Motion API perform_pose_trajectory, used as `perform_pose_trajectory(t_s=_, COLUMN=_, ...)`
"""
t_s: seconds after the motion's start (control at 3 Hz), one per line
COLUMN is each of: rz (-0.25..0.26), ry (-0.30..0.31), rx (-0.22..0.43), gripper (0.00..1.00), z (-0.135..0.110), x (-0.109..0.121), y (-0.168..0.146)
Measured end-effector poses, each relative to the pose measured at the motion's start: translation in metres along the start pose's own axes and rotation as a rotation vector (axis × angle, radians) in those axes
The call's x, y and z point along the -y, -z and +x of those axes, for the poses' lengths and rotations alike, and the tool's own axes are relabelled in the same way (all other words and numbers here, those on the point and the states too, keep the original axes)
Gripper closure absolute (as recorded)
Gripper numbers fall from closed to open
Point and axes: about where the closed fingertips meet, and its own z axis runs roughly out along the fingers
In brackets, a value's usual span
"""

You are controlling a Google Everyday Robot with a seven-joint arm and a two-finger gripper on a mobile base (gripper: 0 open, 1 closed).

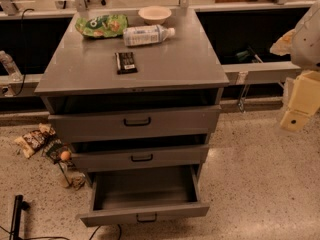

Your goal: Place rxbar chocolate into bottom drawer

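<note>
The rxbar chocolate [126, 62] is a small flat black bar lying on the grey cabinet top [190, 64], left of centre. The bottom drawer [145, 196] is pulled out wide, and its deep grey box shows nothing inside. A small dark handle [146, 218] sits on its front. My gripper [296, 109] hangs at the right edge of the view, off to the side of the cabinet and higher than its top. It is far from the bar and holds nothing that I can see.
A green snack bag [101, 25], a white-labelled bottle [147, 35] lying on its side and a pale bowl [154, 14] sit at the back of the cabinet top. The two upper drawers [135, 121] stand slightly ajar. Snack packets [35, 139] litter the floor at left.
</note>
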Motion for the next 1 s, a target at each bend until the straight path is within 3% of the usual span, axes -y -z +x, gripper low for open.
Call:
perform_pose_trajectory(t_s=0.33, rz=0.004, ry=0.004, rx=-0.001, gripper=0.00, z=-0.001, x=0.001, y=0.000)
perform_pose_trajectory(t_s=0.67, rz=0.094, ry=0.128, rx=-0.019, gripper=0.00, z=-0.038, x=0.027, y=-0.009)
perform_pose_trajectory(t_s=1.0, rz=0.165, ry=0.351, rx=-0.022, gripper=0.00, z=-0.082, x=0.052, y=-0.013)
